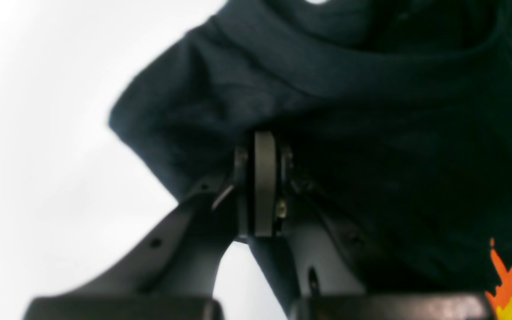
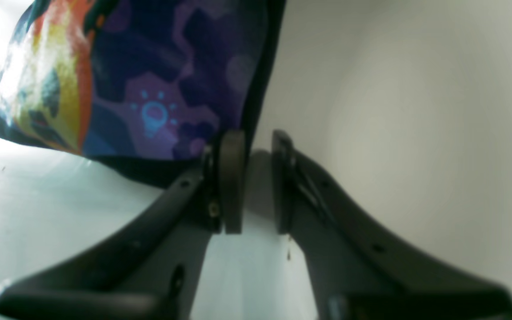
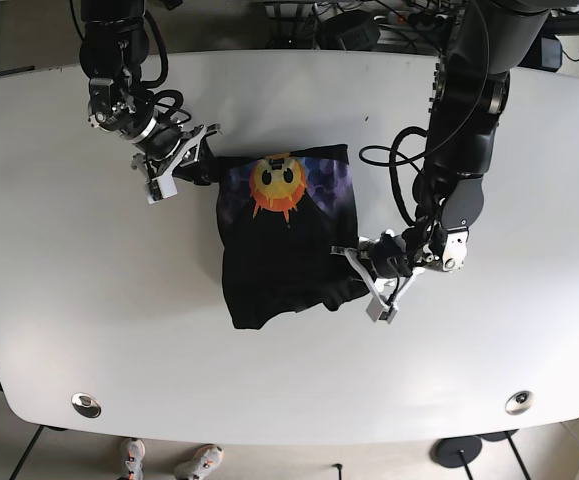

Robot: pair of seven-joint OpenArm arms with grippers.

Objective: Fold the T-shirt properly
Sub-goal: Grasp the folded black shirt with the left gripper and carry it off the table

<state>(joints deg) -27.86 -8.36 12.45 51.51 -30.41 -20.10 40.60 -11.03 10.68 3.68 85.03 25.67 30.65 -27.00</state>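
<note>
The dark T-shirt (image 3: 284, 255) with a sun print lies partly folded at the middle of the white table (image 3: 89, 300). My left gripper (image 3: 357, 262) is at the shirt's lower right edge. In the left wrist view it (image 1: 265, 142) is shut on a fold of the dark fabric (image 1: 371, 133). My right gripper (image 3: 207, 165) is at the shirt's upper left corner. In the right wrist view its jaws (image 2: 254, 135) stand a little apart with bare table between them, and the printed cloth (image 2: 149, 89) ends at the left fingertip.
Cables (image 3: 379, 20) and equipment lie beyond the table's far edge. Round fittings sit near the front corners (image 3: 86, 404) (image 3: 518, 402). A person's shoes (image 3: 199, 462) show below the front edge.
</note>
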